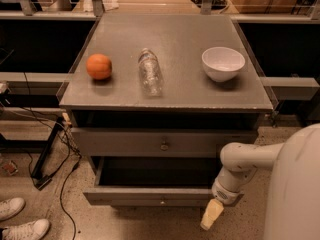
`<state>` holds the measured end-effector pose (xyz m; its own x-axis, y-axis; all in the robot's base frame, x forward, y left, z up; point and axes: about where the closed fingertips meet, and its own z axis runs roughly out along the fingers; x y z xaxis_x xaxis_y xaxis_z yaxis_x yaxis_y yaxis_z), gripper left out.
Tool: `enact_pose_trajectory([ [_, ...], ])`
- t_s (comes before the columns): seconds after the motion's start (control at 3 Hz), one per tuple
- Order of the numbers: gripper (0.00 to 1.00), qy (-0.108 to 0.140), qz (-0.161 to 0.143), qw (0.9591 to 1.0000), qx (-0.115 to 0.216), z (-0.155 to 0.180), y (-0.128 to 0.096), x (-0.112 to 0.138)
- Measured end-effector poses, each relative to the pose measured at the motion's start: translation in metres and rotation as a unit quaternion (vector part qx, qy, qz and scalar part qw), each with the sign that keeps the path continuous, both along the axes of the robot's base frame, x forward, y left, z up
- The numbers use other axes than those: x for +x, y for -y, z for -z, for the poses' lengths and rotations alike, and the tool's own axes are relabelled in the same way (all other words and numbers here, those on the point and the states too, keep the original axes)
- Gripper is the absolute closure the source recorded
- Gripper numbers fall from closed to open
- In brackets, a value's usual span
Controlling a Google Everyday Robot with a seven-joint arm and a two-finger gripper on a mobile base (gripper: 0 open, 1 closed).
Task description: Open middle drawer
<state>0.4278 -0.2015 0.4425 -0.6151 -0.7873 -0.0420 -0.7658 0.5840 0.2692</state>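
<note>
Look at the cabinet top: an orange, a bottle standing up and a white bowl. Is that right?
Not quite. The camera view shows the bottle lying on its side, between the orange and the white bowl on the cabinet top. The end effector hangs low by the right front corner of the pulled-out middle drawer.
</note>
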Motion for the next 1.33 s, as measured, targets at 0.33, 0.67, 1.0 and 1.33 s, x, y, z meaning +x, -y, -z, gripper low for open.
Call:
enact_pose_trajectory([
  [0.33, 0.0, 0.011, -0.015, 0.9996, 0.022, -0.007, -0.007, 0.004],
  [0.67, 0.0, 0.053, -0.036, 0.9973, 0.035, -0.03, -0.01, 0.017],
  [1.0, 0.0, 0.053, -0.036, 0.9973, 0.035, -0.03, -0.01, 0.017],
  [1.33, 0.0, 0.04, -0.041, 0.9978, 0.032, -0.008, -0.004, 0.023],
])
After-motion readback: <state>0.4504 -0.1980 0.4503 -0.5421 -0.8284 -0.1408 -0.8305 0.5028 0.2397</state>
